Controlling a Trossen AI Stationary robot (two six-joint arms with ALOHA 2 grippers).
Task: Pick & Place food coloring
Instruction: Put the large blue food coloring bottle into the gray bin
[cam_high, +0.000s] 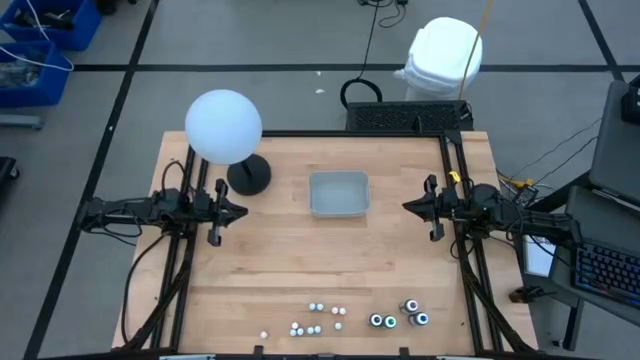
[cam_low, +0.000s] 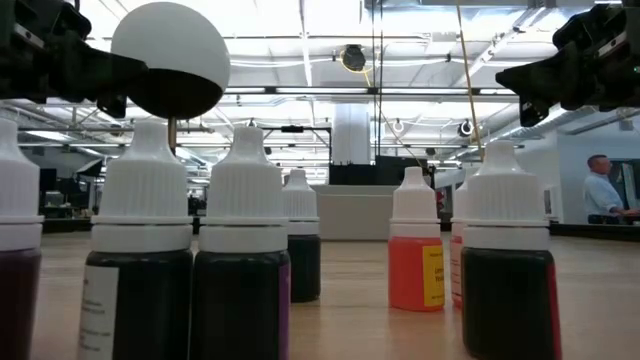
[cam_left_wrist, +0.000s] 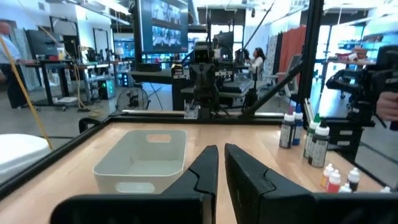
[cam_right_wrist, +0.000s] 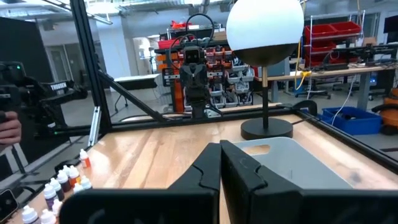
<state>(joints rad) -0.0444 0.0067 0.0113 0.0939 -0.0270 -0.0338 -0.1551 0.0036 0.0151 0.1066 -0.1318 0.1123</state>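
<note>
Bottles (cam_high: 318, 318) crowding the table's (cam_high: 270, 270) front edge are standing upright as both pressed-together grippers (cam_high: 238, 210) (cam_high: 408, 206) are hovering mid-table.

**Clearances and obstructions**

Bare tabletop (cam_high: 270, 255) separates the grey tray (cam_high: 339, 193) from the food coloring bottles (cam_high: 318, 318) near the front edge. The globe lamp (cam_high: 224, 127) (tall, on a dark base) obstructs the rear-left area.

white-capped orange food coloring bottle (cam_low: 417, 250)

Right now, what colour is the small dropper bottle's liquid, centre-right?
Orange, clearest in the low view.
</note>
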